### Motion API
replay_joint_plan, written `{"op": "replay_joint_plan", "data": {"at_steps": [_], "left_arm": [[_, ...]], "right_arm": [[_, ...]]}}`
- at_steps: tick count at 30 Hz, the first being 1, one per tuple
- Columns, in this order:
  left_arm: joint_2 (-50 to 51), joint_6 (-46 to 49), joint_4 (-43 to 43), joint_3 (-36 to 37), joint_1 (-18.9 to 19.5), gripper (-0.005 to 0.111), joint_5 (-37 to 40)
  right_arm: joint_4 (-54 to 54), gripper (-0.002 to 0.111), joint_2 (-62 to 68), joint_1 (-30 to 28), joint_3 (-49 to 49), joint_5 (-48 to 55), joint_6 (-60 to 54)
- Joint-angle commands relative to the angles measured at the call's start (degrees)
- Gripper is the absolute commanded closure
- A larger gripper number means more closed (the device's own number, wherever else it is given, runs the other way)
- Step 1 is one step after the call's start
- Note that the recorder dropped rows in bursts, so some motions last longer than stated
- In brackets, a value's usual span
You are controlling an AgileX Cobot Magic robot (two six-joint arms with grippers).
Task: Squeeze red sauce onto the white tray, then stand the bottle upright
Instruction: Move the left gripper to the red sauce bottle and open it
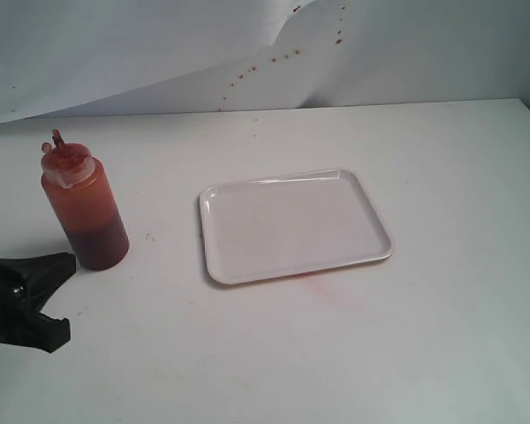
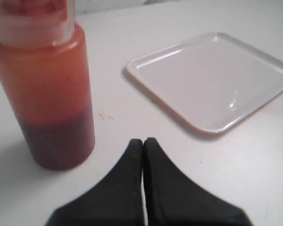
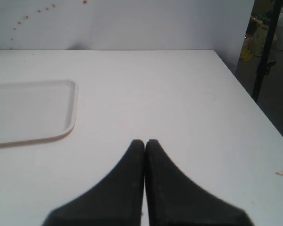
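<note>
The bottle stands upright at the left of the table, orange-red with a darker red base and its cap tethered at the nozzle. It fills the upper left of the left wrist view. The white tray lies flat mid-table, and no red sauce blob shows on it in any view. My left gripper is shut and empty, just in front of the bottle's base without touching it. My right gripper is shut and empty over bare table beside the tray, out of the exterior view.
A faint pinkish smear marks the table at the tray's front rim. Red specks dot the white backdrop. The table's right edge drops off toward floor clutter.
</note>
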Motion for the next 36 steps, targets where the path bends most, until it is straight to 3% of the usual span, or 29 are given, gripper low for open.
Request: {"op": "replay_joint_plan", "data": {"at_steps": [1, 9, 13, 18, 24, 26, 29, 36], "left_arm": [[3.6, -0.4, 0.3, -0.4, 0.2, 0.107, -1.7], [4.0, -0.9, 0.3, -0.4, 0.2, 0.106, -1.5], [4.0, -0.9, 0.3, -0.4, 0.2, 0.099, -1.5], [4.0, -1.5, -2.3, -0.4, 0.2, 0.076, -1.5], [4.0, -6.3, -8.5, -0.4, 0.2, 0.021, -1.5], [4.0, -6.5, -9.4, -0.4, 0.2, 0.01, -1.5], [4.0, -6.3, -11.4, -0.4, 0.2, 0.002, -1.5], [4.0, -6.4, -11.7, -0.4, 0.2, 0.002, -2.9]], "right_arm": [[0.2, 0.108, -0.4, -0.1, 0.2, -0.1, 0.1], [0.2, 0.108, -0.4, -0.1, 0.2, -0.1, 0.1], [0.2, 0.108, -0.4, -0.1, 0.2, -0.1, 0.1], [0.2, 0.108, -0.4, -0.1, 0.2, -0.1, 0.1], [0.2, 0.108, -0.4, -0.1, 0.2, -0.1, 0.1], [0.2, 0.108, -0.4, -0.1, 0.2, -0.1, 0.1], [0.2, 0.108, -0.4, -0.1, 0.2, -0.1, 0.1], [0.2, 0.108, -0.4, -0.1, 0.2, -0.1, 0.1]]}}
